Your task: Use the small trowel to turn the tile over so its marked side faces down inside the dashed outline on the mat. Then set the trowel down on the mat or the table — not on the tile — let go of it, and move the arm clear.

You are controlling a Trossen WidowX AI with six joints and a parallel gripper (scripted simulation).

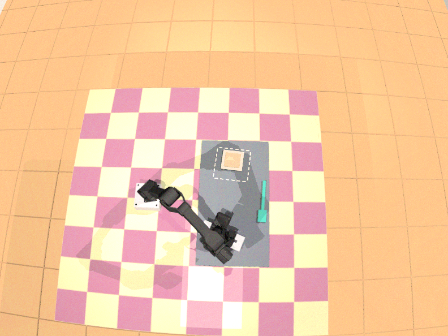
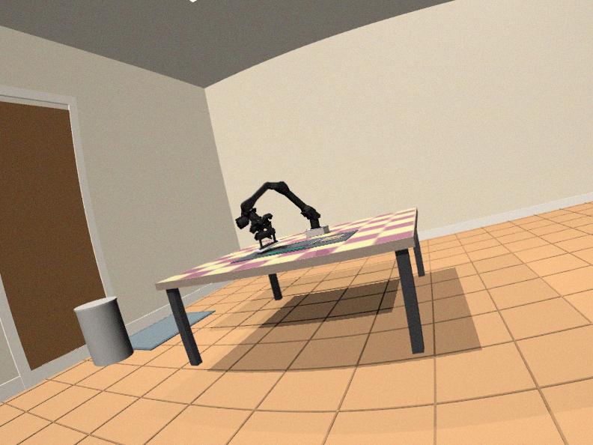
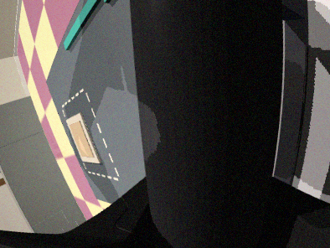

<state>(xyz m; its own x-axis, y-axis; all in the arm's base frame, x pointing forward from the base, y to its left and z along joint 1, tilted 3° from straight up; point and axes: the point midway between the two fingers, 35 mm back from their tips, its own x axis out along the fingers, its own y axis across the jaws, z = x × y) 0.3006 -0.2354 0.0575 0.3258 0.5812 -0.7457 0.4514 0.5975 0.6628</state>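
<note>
On the checkered table [image 1: 304, 289] a grey mat [image 1: 216, 180] is laid. The arm [image 1: 192, 215] is stretched from its base over the mat's near end. The dark rounded shape [image 3: 206, 99] that fills the wrist view is the arm itself, and the gripper is down low. A white piece [image 1: 237, 242] is seen just beneath it. The teal trowel [image 1: 262, 200] is lying flat at the mat's right edge, well apart from the gripper. The tile [image 1: 232, 159] is seated inside the dashed outline [image 1: 215, 162], at the mat's far end.
</note>
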